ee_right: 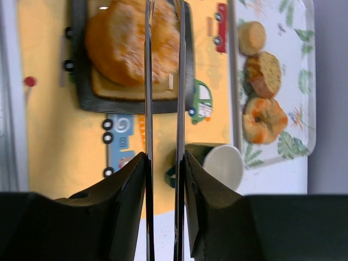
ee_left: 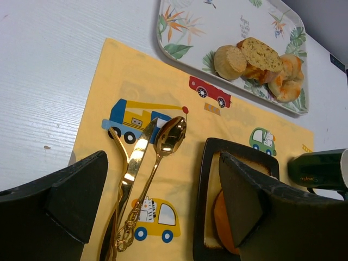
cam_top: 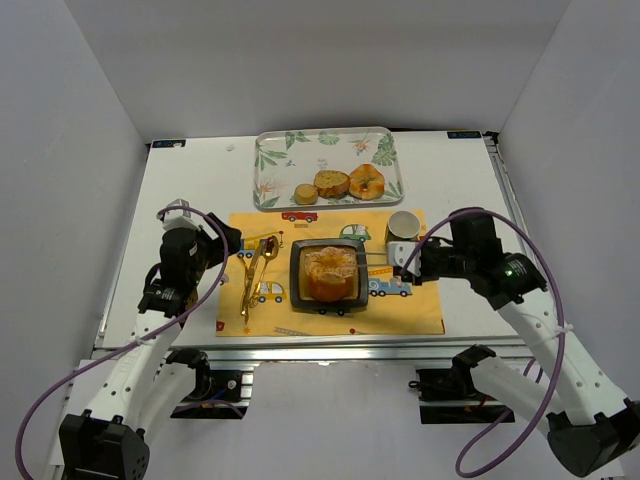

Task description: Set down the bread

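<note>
While bread (cam_top: 330, 272) lies roundish on plate (cam_top: 296, 285), axis unclear; left fingers (ee_left: 76, 201) spread; right fingers (ee_right: 128, 196) pinch tongs (ee_right: 148, 81).

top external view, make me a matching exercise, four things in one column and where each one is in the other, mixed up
Things:
1 black plate
2 gold cutlery
3 mug
4 tongs

Places:
a left part of the yellow mat
b in the right gripper
c far right corner of the mat
d middle of the mat, with bread on it

Pairs: 1-d, 2-a, 3-c, 4-b
</note>
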